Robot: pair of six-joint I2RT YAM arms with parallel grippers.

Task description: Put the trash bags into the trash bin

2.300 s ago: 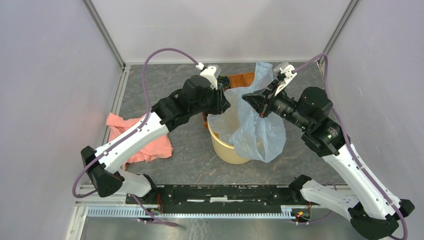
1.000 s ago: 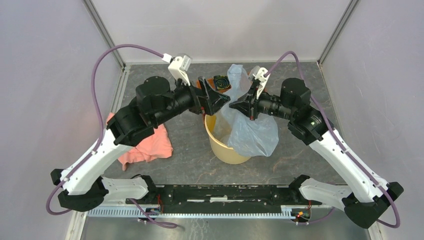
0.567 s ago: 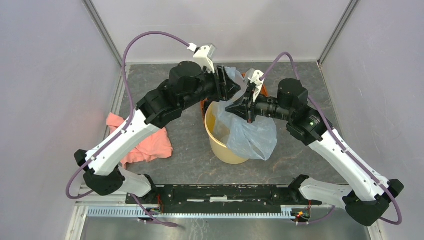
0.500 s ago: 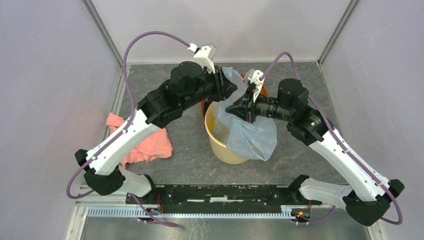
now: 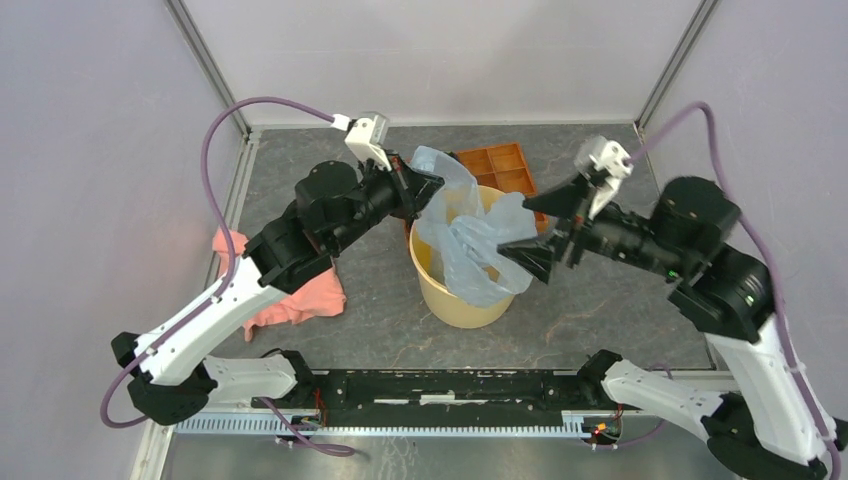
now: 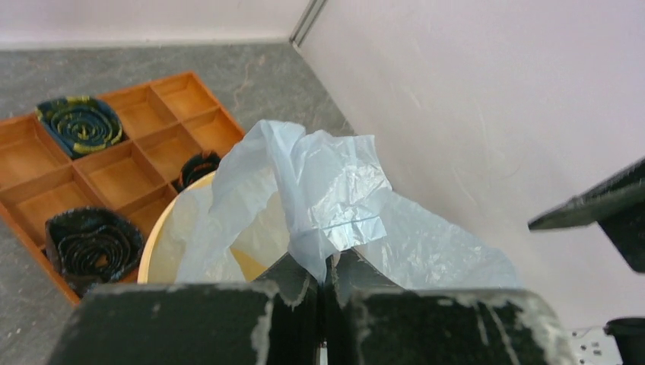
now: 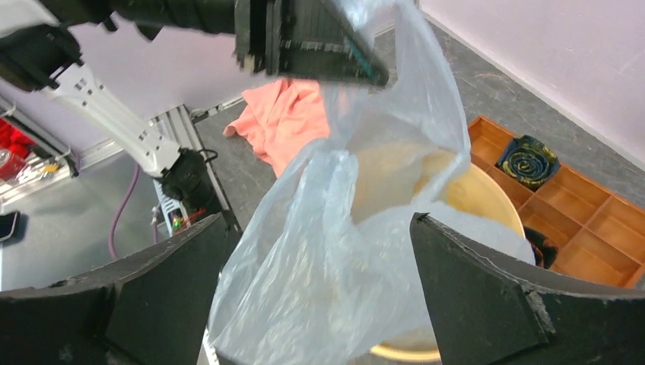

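The left gripper (image 5: 418, 190) is clamped shut on a pinch of the pale blue trash bag (image 5: 468, 238). It holds the film's top edge up above the yellow-tan trash bin (image 5: 455, 305), at about 11 o'clock of the rim. In the left wrist view its two fingers (image 6: 293, 285) are pressed together, with a crumpled peak of plastic rising from between them. From that pinch the bag slopes down across the bin's mouth. Its folds gather in the opening and against the rim at about 3 to 4 o'clock, and bare rim shows at about 1 o'clock. The right gripper (image 5: 545, 232) stands at 3 o'clock of the bin, its jaws spread wide and gripping nothing. Its wrist view looks through that gap at the hanging film, and whether either finger (image 7: 175, 262) brushes the plastic cannot be told. An orange compartmented tray (image 5: 500, 165) lies just behind the bin at 12 to 1 o'clock, with dark rolled coils (image 6: 80, 122) in some compartments. A salmon-pink cloth (image 5: 300, 290) lies crumpled on the grey table (image 5: 600, 310) at 9 o'clock, well apart from the bin.
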